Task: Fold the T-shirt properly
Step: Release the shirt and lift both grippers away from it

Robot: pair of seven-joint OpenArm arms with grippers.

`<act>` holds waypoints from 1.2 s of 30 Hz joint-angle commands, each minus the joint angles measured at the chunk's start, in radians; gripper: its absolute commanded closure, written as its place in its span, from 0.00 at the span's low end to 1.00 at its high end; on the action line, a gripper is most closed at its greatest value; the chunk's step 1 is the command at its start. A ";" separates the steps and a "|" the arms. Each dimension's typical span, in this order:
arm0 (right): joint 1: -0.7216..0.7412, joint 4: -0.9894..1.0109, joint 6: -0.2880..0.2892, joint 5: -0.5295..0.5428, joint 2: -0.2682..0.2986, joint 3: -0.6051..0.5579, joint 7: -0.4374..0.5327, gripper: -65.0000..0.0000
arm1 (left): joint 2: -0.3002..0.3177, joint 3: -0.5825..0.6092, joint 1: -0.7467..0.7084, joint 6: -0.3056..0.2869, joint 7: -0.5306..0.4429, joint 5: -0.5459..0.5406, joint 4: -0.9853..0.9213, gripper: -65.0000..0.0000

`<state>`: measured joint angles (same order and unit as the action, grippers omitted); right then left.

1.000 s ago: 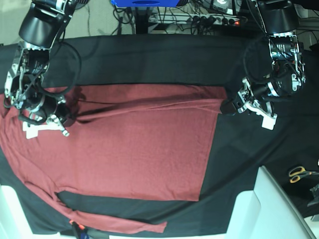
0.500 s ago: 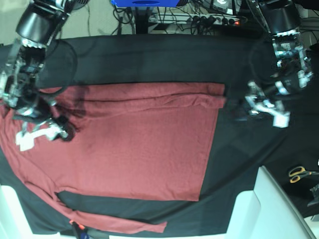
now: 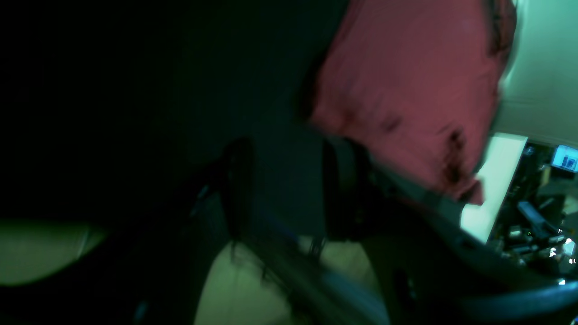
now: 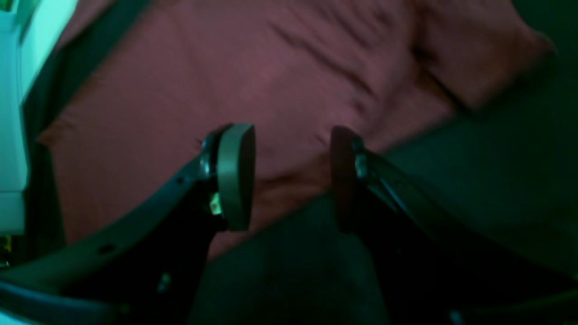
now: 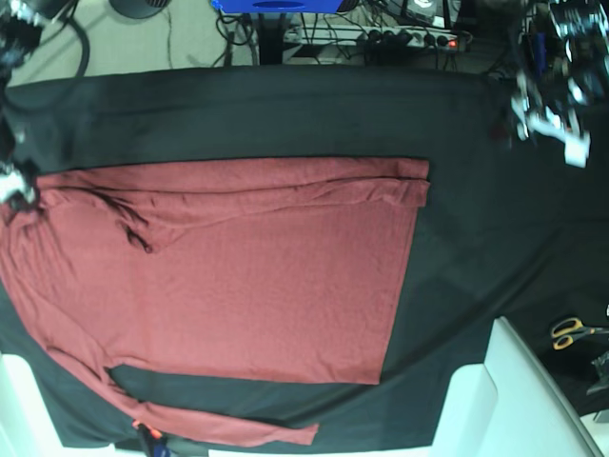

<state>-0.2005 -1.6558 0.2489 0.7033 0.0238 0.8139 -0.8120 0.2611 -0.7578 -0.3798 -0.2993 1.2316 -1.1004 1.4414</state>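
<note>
Where the black table cloth (image 5: 285,114) fills the middle of the base view, the T-shirt (image 5: 247,276) lies spread flat across centre and left, its upper edge folded into a narrow band and 1 long sleeve trailing along the bottom edge. Seen from the right wrist, the right gripper (image 4: 289,176) stands wide apart above the shirt's edge, holding nothing. At the upper right of the base view the left gripper (image 5: 547,119) is a blur (its 2 fingers seem parted in the wrist view, but I cannot tell). Scissors (image 5: 571,333) lie at the right edge.
</note>
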 commanded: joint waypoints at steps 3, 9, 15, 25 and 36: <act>-0.035 -0.030 0.108 0.016 0.017 0.034 0.015 0.61 | 0.013 0.024 -0.055 -0.018 -0.011 0.121 0.069 0.62; -0.126 -0.106 0.290 -0.032 0.021 -0.179 -0.085 0.63 | 0.011 0.241 -0.150 -0.177 -0.255 0.403 0.200 0.63; -0.093 -0.057 0.284 -0.058 -0.040 -0.146 -0.053 0.62 | 0.005 0.372 -0.152 -0.189 -0.392 0.481 0.195 0.63; 0.164 0.391 0.295 -0.060 0.164 0.371 -0.131 0.20 | -0.076 0.252 -0.147 -0.189 -0.393 0.481 0.190 0.61; 0.155 0.400 0.382 -0.063 0.206 0.192 -0.140 0.88 | -0.076 0.252 -0.133 -0.189 -0.388 0.481 0.177 0.62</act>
<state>-0.0452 -1.2438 0.6235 0.6312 0.2157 1.0027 -0.9581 0.1745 -0.4988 -0.5079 -0.4805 0.8524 -0.6067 1.6073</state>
